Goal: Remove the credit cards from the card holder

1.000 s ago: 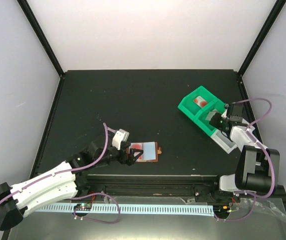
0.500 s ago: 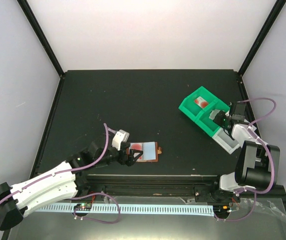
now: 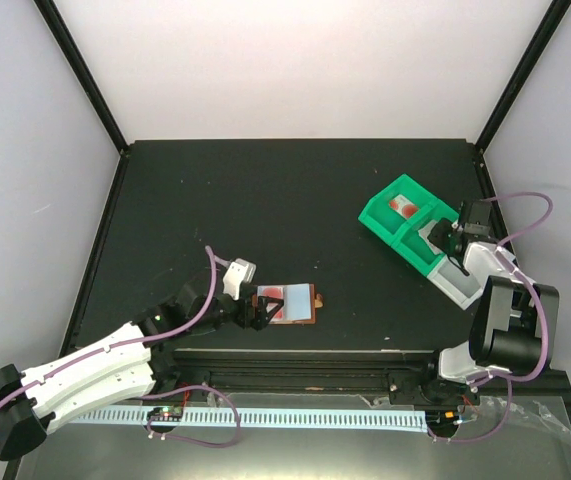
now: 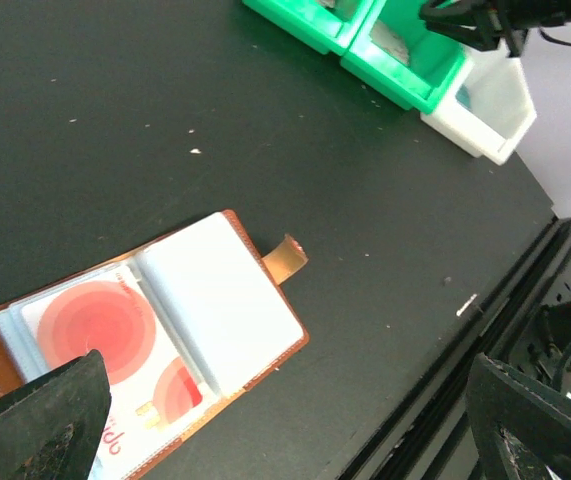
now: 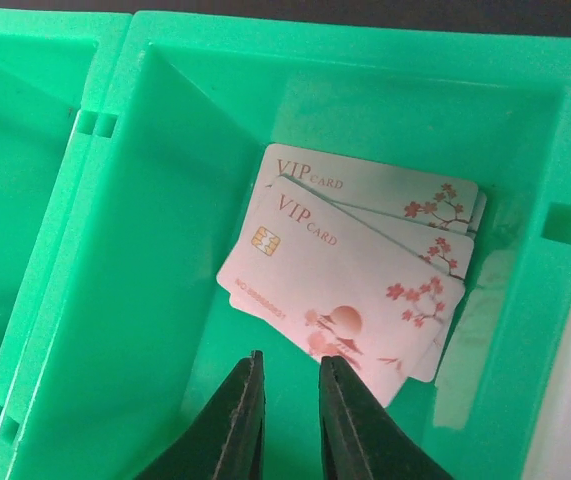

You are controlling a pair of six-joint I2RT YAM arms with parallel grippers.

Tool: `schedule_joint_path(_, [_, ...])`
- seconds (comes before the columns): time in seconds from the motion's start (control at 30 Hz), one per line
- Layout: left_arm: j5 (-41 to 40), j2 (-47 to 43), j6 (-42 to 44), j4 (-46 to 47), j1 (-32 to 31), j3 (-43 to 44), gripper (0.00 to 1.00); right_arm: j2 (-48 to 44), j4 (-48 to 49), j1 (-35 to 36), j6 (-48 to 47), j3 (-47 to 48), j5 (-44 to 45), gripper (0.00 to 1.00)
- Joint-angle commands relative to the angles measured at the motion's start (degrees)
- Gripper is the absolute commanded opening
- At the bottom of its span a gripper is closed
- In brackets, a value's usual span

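Note:
The brown card holder [image 3: 290, 304] lies open near the table's front edge, its pale blue-grey lining up. In the left wrist view the card holder's [image 4: 275, 260] left page holds a white credit card with a round red blot [image 4: 95, 320]; its right page looks blank. My left gripper [image 3: 258, 311] is wide open, one finger [image 4: 40, 420] over the holder's left end. My right gripper [image 5: 290, 362] hangs empty, jaws a narrow gap apart, over the green tray's middle compartment, above a small stack of pale VIP cards [image 5: 350, 265].
The green compartmented tray [image 3: 380, 215] stands at the right with a white bin [image 3: 462, 288] at its near end. Its far compartment holds a red-marked card [image 3: 400, 204]. A black rail [image 3: 305, 352] runs along the table's front edge.
My right gripper has shifted slightly right and back over the green tray. My left arm and the card holder have not moved.

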Motion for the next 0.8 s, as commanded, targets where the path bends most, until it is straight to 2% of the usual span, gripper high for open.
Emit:
schedule_joint_path(0.0, [-5.31, 0.17, -3.89, -2.74, 0.29, 1.65, 0.99, -0.50, -4.29, -0.64, 0.31, 2.62, 3.36, 0.20])
schedule_joint_path(0.27, [-4.64, 1.76, -3.62, -5.99, 0.88, 2.34, 0.99, -6.39, -7.32, -0.56, 1.96, 4.06, 0.04, 0.24])
schedule_joint_path(0.57, [-2.55, 4.44, -2.49, -7.30, 1.66, 2.79, 0.99, -16.45, -13.13, 0.23, 5.49, 1.91, -9.80, 0.25])
schedule_joint_path(0.67, [-2.94, 5.32, -2.78, -8.67, 2.31, 3.16, 0.99, -20.70, -15.50, 1.37, 5.12, -0.13, -14.17, 0.25])
schedule_joint_path(0.77, [-1.45, 6.32, -3.65, -8.05, 3.60, 2.90, 0.96, -25.55, -18.65, 6.53, 3.95, -1.52, -14.76, 0.25])
